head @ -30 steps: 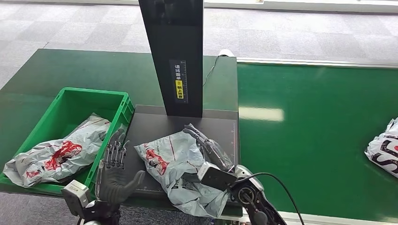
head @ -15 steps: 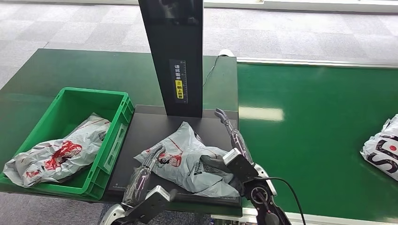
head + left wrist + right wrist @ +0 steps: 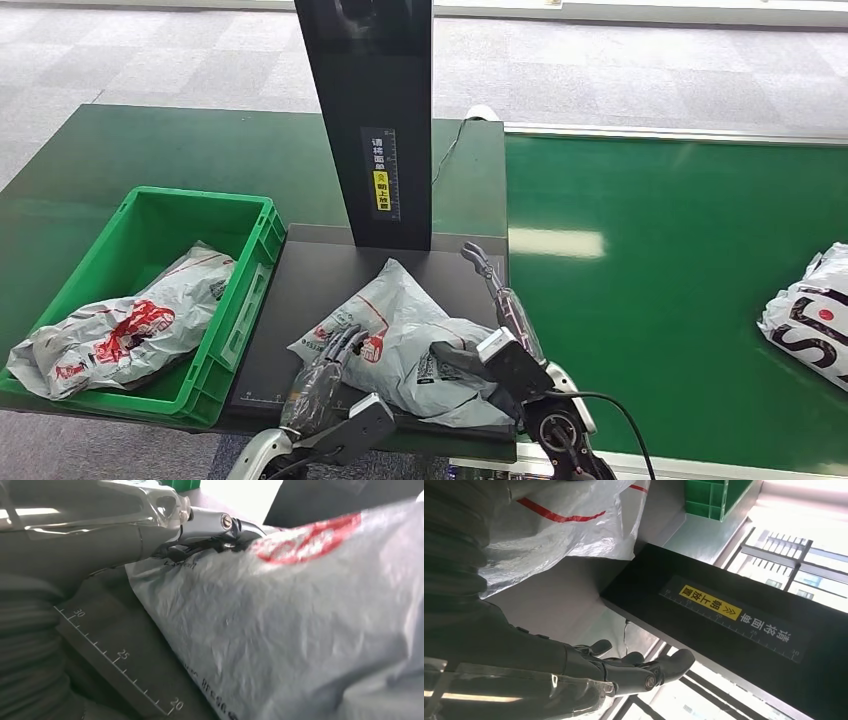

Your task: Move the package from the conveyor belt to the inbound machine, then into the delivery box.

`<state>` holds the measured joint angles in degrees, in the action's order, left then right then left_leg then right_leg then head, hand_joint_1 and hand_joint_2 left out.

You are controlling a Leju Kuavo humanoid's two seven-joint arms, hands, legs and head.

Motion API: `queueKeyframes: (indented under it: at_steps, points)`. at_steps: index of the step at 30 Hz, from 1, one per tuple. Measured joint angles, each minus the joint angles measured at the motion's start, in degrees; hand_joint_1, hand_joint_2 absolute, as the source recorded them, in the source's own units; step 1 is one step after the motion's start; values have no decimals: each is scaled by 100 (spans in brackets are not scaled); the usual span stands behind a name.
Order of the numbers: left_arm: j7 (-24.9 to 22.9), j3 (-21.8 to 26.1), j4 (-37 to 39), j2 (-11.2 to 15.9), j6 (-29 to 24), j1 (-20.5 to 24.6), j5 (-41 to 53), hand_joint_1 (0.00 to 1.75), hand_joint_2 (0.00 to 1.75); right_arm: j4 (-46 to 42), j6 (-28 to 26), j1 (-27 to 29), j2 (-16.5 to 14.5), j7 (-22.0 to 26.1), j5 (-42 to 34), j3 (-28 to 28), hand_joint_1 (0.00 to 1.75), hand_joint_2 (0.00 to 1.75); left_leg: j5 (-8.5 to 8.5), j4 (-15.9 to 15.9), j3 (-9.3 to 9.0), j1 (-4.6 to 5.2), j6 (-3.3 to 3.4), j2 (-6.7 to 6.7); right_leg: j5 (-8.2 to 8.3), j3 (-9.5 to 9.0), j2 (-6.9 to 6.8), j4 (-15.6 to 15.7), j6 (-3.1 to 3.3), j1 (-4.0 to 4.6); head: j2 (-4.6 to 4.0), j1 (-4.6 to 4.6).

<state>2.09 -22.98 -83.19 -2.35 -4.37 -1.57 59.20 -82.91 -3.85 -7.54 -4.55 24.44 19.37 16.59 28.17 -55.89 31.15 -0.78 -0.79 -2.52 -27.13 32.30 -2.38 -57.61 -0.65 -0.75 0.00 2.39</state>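
At the far left, a green delivery box (image 3: 150, 215) sits on the dark green surface (image 3: 200, 150), and inside it lies a grey plastic mailer bag (image 3: 125, 330) with red print. Just beside the box is the inbound machine: a flat black scanning plate (image 3: 320, 270) with a ruler scale along its near edge, and a tall black column (image 3: 375, 110) standing at its back, carrying a yellow label.

The package (image 3: 410, 335), a crumpled grey poly mailer with a red mark, rests on the plate's near half, between the robot's two hands. The left hand (image 3: 322, 372) reaches up from below, and its fingers (image 3: 220, 527) lie against the package's near-left edge, touching the film close to the red mark; the wrist view shows them pressed to the bag but not whether they are curled around any of it, so I cannot tell if it grips. The right hand (image 3: 495, 300) is at the package's right side, its fingers (image 3: 644, 667) stretched out straight and apart, pointing toward the column and holding nothing; its thumb lies on the bag.

Right of the plate runs the green conveyor belt (image 3: 680, 280), and at its far right edge lies another white bag (image 3: 815, 320) with dark lettering.
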Motion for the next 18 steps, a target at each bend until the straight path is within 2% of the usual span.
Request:
queueKeyframes:
  at_steps: [2,3,13,18]
  points:
    - [35,37,14,-25,-156,3,-131,147,175,-41,13,37,0,-7,17,-1,0,175,0,0,0,0,0,0,0,0,0,0,0,0,0,-1]
    - [68,66,16,-38,-237,3,-224,173,175,-60,18,54,1,-11,26,-2,0,175,0,0,0,0,0,0,0,0,0,0,0,0,0,0]
    - [662,350,-206,-132,-941,-31,-1148,175,175,-126,35,125,7,-44,55,-4,0,175,0,0,1,0,0,0,0,-1,0,0,0,0,0,0]
    - [814,461,-416,-151,-1079,-73,-1406,175,175,-126,37,121,13,-44,55,-7,0,175,0,0,2,0,0,0,0,-1,0,0,0,0,0,-1]
